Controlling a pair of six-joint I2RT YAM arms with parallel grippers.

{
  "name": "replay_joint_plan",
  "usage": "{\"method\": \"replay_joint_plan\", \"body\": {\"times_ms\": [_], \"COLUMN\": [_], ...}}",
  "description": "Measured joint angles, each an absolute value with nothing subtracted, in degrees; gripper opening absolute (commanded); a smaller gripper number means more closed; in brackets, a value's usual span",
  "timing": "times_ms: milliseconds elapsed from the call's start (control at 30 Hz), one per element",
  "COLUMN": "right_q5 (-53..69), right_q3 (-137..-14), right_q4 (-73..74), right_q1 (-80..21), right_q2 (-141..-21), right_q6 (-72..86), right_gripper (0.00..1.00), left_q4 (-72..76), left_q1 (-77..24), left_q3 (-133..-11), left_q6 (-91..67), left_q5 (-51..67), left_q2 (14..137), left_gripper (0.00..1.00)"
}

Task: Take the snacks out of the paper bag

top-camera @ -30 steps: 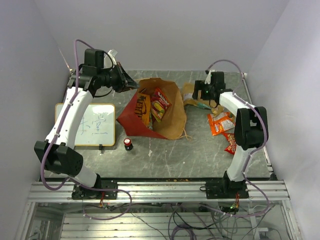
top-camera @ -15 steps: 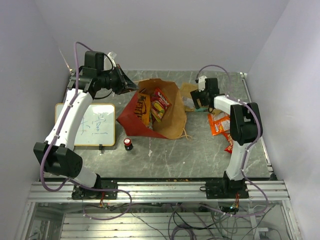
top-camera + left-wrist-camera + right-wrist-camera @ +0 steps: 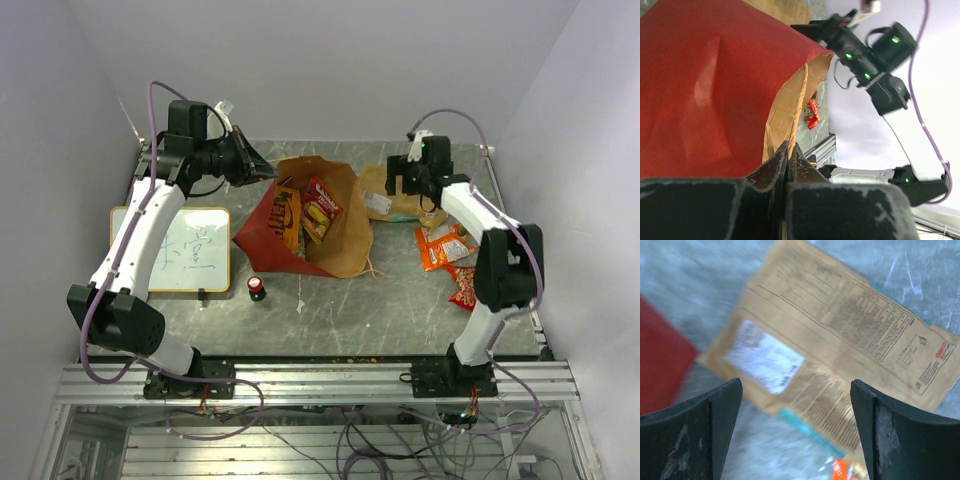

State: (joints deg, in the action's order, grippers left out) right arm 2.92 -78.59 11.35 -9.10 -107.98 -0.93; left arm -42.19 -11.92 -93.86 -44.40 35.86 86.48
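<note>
Status: left gripper (image 3: 788, 150) is clamping shut on the bag's cord handle (image 3: 799, 100), with the cord running straight into the closed jaws. It is holding that rim up at the back left. The bag (image 3: 345, 250) is lying tipped on the table (image 3: 330, 310), mouth gaping toward the top camera, red outside on the left and brown inside showing. An orange chip bag (image 3: 288, 215) and a red chip bag (image 3: 322, 208) are sitting inside it, side by side and touching.

The right gripper (image 3: 795, 390) is hanging wide open above the pack (image 3: 840, 330), with nothing between its fingers (image 3: 695, 435). It is not touching the pack. The pack is lying flat on the table just right of the bag, tan printed side and white label up, teal showing along one edge.

Further right, orange packets (image 3: 440, 245) and a red packet (image 3: 465, 288) are lying on the table near the right arm.

On the left side, the board (image 3: 185, 250) is lying flat, and the cylinder (image 3: 257, 289) is standing just in front of the bag.
</note>
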Motion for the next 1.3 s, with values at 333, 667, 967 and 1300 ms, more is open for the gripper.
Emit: {"method": "replay_joint_plan", "body": {"times_ms": [333,667,967,1300], "right_q5": [13.43,26.7,24.71,13.04], "right_q3": [-73.63,-60.86,-56.58,-61.47], "right_q4": [14.04,14.85,5.54,6.46], "right_q1": [-9.13,-14.66,-29.87,-42.06], "right_q2": [-83.59,-73.78,-63.09,-82.32], "right_q6": [21.71,29.82,40.16,43.53], "right_gripper": [0.89,0.88,0.77,0.74], "left_q4": [-34.02,-25.78,-22.87,-23.0], "left_q1": [-12.51,-14.61,-15.0,-15.16], "left_q3": [-85.86,-78.08,-76.93,-76.93], "left_q6": [-48.34,-54.7,-57.49,-57.56], "left_q5": [37.8,39.35,39.57,40.51], "left_q2": [82.83,78.98,77.89,77.89], "left_gripper": [0.07,0.07,0.07,0.07]}}
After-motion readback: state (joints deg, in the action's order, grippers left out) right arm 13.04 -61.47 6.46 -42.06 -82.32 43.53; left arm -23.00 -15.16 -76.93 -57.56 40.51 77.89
